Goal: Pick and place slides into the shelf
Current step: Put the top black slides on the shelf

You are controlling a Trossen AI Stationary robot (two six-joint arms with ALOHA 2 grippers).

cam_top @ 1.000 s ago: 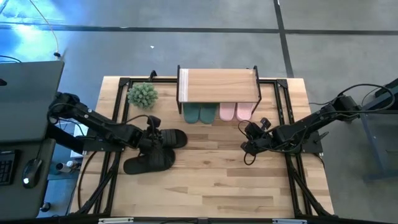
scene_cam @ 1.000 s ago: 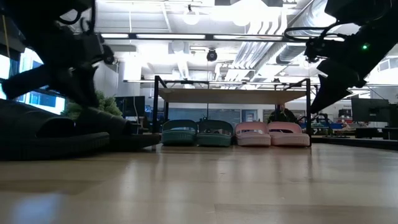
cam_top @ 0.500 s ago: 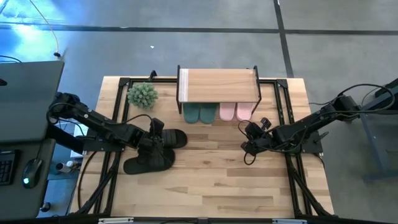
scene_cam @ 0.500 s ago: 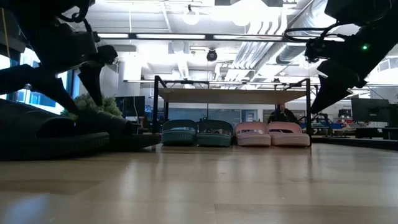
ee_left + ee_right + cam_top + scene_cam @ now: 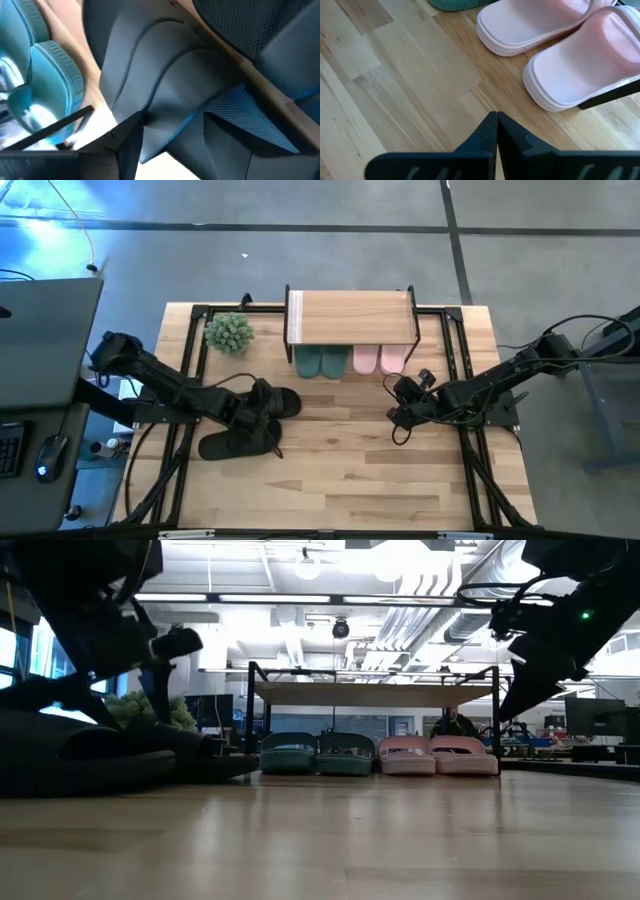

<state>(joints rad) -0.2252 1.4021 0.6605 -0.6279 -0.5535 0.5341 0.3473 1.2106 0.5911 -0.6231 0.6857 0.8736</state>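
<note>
Two black slides lie on the table's left part, one farther back (image 5: 281,402) and one nearer the front (image 5: 238,443). My left gripper (image 5: 262,410) is low over the far one, open, with its fingers either side of the slide's raised black strap (image 5: 165,85). The shelf (image 5: 352,317) stands at the far middle. Under it sit the green slides (image 5: 320,363) and the pink slides (image 5: 378,361), soles on the table. My right gripper (image 5: 400,423) hangs shut above the bare wood in front of the pink slides (image 5: 560,60). My left gripper comes slanting down from the table's left onto the far black slide, which lies flat on the table. One finger (image 5: 127,145) and the other (image 5: 235,140) stand wide apart beside the strap. I cannot tell whether they touch it.
A small green plant (image 5: 229,332) stands left of the shelf. Black frame rails (image 5: 190,360) run along the table's left and right sides. Bare wood (image 5: 340,470) stretches across the near half. A dark monitor stands beyond the left edge.
My left gripper has opened its fingers wide, rolled about its own axis, and sunk a little toward the far black slide and the table's right. Both black slides lie where they were. My right arm has kept still.
</note>
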